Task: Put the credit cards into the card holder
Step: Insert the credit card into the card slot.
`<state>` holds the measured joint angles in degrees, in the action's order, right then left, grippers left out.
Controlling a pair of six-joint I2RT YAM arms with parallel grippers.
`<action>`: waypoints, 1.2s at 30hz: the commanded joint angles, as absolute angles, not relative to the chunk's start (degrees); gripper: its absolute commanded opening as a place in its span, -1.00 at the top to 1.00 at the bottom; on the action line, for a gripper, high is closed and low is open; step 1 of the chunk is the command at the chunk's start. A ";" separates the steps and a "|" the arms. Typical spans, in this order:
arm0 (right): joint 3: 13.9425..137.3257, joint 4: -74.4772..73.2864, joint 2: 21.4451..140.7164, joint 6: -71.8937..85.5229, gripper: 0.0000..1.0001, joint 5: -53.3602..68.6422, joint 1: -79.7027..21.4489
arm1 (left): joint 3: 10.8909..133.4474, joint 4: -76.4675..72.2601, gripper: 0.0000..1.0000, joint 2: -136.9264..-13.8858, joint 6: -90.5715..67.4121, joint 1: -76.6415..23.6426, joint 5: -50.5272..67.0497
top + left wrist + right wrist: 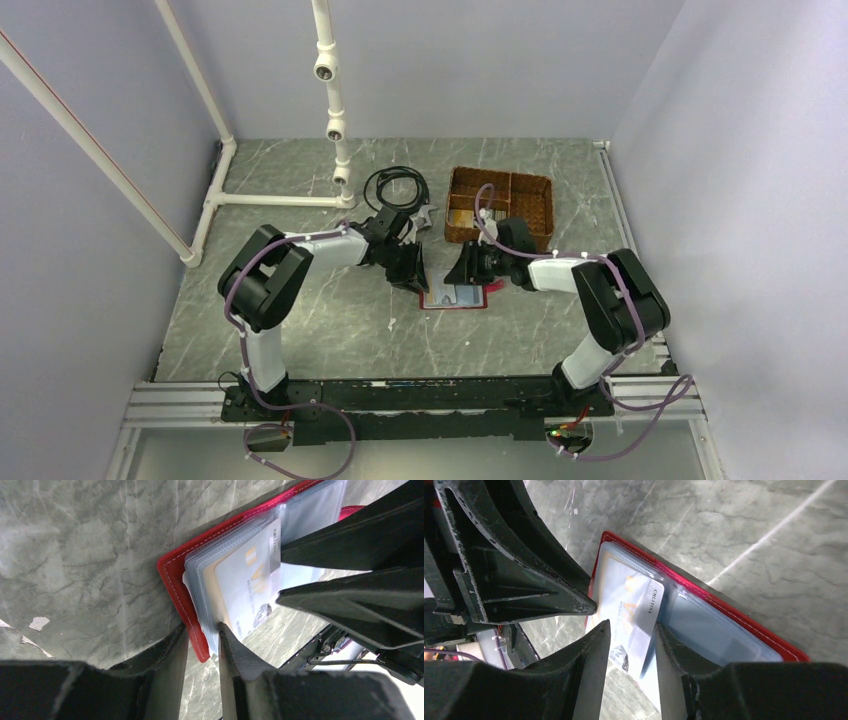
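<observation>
- Grey marbled tabletop (320,320) carries everything; a white plastic pipe frame (335,128) rises at its far left.
- Brown wicker divided basket (530,205) sits at the far side, just behind the right arm's wrist.
- Dark-red leather card holder (172,577) lies open and flat on the table, between the two arms' fingers and nearer than the basket, its clear plastic sleeves (714,630) facing up.
- Left gripper (202,627) is closed narrowly over the holder's left edge, with red cover and sleeve ends pinched between its fingers.
- Right gripper (633,625) has its jaws partly apart, straddling the end of a white plastic credit card (629,600) without visibly clamping it.
- That credit card, with gold marks and a grey printed strip, lies partly inside a sleeve, one end reaching out past it.
</observation>
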<state>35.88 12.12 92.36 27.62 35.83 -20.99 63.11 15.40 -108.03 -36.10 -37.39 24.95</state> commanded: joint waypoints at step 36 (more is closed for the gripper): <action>34.22 10.19 85.74 35.96 -0.17 30.07 -29.86 | 58.76 17.92 0.90 -109.07 -36.64 -37.48 24.07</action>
<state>31.46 8.62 84.25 35.14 32.60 -26.11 57.76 15.77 -105.65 -37.67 -35.99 27.86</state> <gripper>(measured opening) 0.594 0.065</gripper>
